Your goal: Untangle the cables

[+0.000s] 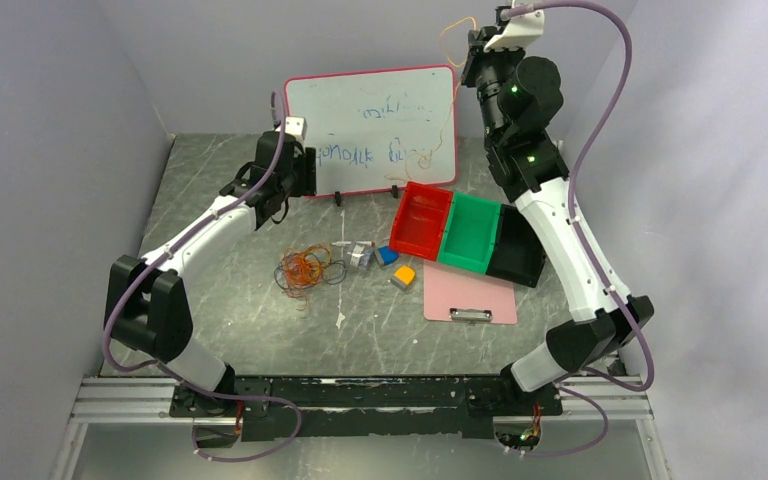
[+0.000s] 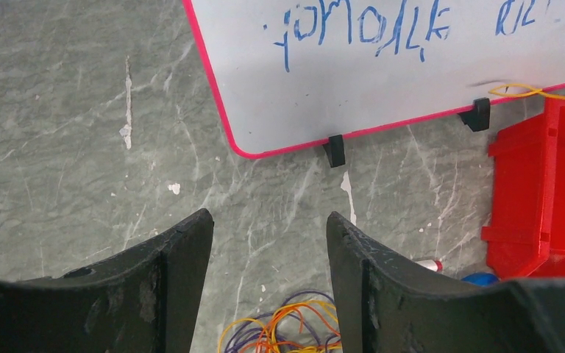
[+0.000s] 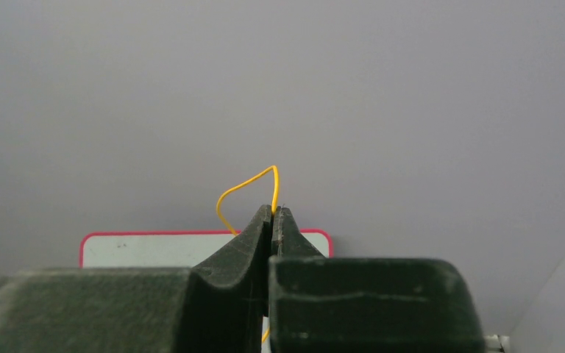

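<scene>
Two arms reach out over the grey marbled surface. On the left, the left hand hovers above the surface just in front of the left edge of the whiteboard. Its dark fingers are spread wide with nothing between them.

Closer to the arm bases and a little to the right lies the tangle of cables. Its orange, yellowish and dark purple loops are heaped together flat on the surface, apart from the left hand.

Just right of the tangle sit a small grey-white piece, a blue block and an orange-yellow block, close to one another. Behind them the whiteboard stands propped on small black feet, with blue scribbles across it.

Further right, a red bin, a green bin and a black bin stand side by side in a slanted row, touching. A pink clipboard lies flat just in front of them.

At the far right the right hand is lifted high above the whiteboard's top right corner. It is clenched on one yellow cable, and a small loop arches above the pinched fingertips. From there the strand drops in front of the whiteboard, and its lower part lies over the far rim of the red bin, well apart from the tangle.
</scene>
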Controlling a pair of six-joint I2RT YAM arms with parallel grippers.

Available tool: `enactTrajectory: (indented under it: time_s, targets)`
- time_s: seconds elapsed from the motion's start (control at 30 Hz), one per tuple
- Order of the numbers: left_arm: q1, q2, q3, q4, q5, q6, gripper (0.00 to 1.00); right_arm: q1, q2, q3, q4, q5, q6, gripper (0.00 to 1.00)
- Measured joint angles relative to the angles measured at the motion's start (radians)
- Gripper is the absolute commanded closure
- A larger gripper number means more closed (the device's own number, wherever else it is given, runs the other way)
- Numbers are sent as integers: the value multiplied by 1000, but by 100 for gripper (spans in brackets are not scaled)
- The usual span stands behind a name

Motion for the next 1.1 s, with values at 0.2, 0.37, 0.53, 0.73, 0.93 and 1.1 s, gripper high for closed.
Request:
enactTrajectory:
  time_s: [0.2,0.37,0.53,0.73,0.93,1.1]
  targets:
    - [0,10,0,0,0,0,37,-23,-1,-2,12,-12,22,100]
    - [0,15,0,0,0,1,37,-23,-6,-2,16,-46,24,100]
    - [0,16,0,-1,0,1,37,-24,-14,-2,21,-65,24,100]
    - [0,20,0,-1,0,1,37,-24,-25,-2,38,-75,24,100]
    - [0,21,0,-1,0,1,37,-25,-31,13,84,-100,22,100]
    - [0,26,0,-1,0,1,37,-25,-31,46,122,-122,23,100]
